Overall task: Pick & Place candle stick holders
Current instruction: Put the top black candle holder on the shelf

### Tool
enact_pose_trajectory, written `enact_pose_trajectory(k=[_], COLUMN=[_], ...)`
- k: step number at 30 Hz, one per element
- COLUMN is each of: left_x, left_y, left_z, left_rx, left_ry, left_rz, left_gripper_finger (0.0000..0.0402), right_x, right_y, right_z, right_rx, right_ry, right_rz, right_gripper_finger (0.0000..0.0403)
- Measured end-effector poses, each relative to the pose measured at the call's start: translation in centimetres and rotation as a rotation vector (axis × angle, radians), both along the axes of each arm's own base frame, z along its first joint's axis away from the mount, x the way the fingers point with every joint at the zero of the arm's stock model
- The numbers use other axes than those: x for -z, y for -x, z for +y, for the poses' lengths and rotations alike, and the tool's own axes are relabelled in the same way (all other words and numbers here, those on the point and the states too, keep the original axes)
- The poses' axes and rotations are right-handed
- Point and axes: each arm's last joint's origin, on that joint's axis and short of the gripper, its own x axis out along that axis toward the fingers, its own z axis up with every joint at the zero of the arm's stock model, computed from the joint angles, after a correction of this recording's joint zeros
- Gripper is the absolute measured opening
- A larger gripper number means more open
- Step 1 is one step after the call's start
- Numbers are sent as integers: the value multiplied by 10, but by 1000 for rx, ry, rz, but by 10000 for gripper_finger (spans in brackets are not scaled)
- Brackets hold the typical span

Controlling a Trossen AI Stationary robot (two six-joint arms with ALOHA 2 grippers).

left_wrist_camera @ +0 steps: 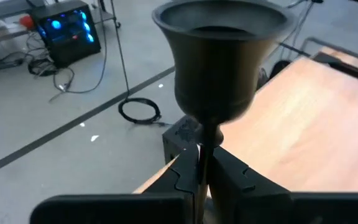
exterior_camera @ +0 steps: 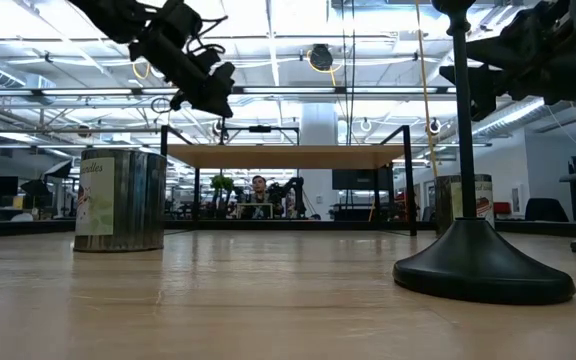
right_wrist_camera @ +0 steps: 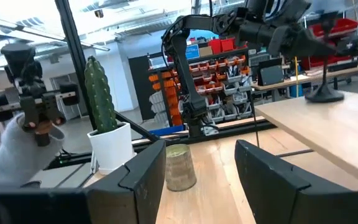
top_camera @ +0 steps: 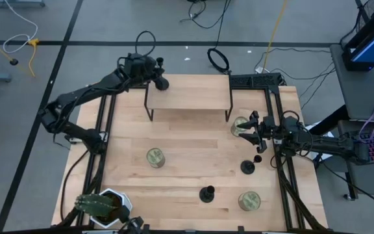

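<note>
My left gripper is at the far left of the table, over the left end of the wooden shelf, shut on a black candle stick holder. Its cup stands above the fingers. Two more black holders stand on their round bases on the table, one at the right and one near the front; the front one also fills the foreground of the low view. My right gripper is open and empty at the right, beside a can. My left gripper pinches the holder's thin stem, just below the cup, between its two fingers. The fingers lie across the stem. The holder stands roughly upright, its round base at the shelf top; whether the base rests on it I cannot tell.
Three greenish-gold cans stand on the table: left of centre, front right and right. A potted cactus is at the front left corner. The shelf stands on thin black legs at the far side.
</note>
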Motion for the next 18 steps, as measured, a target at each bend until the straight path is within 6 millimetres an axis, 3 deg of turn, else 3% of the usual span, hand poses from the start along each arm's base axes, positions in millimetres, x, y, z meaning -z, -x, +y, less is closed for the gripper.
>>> enact_pose_trajectory(k=[8,18], left_x=[3,12], left_y=[1,2], left_z=[3,-3], left_rx=[-15,-23], left_ry=[-15,18], left_rz=[29,147], left_gripper_finger=[20,127], right_x=[0,1], right_y=[0,-1], right_z=[0,2], right_rx=[-5,-88], right_ry=[-20,-7], right_rz=[1,15], right_gripper_finger=[185,185])
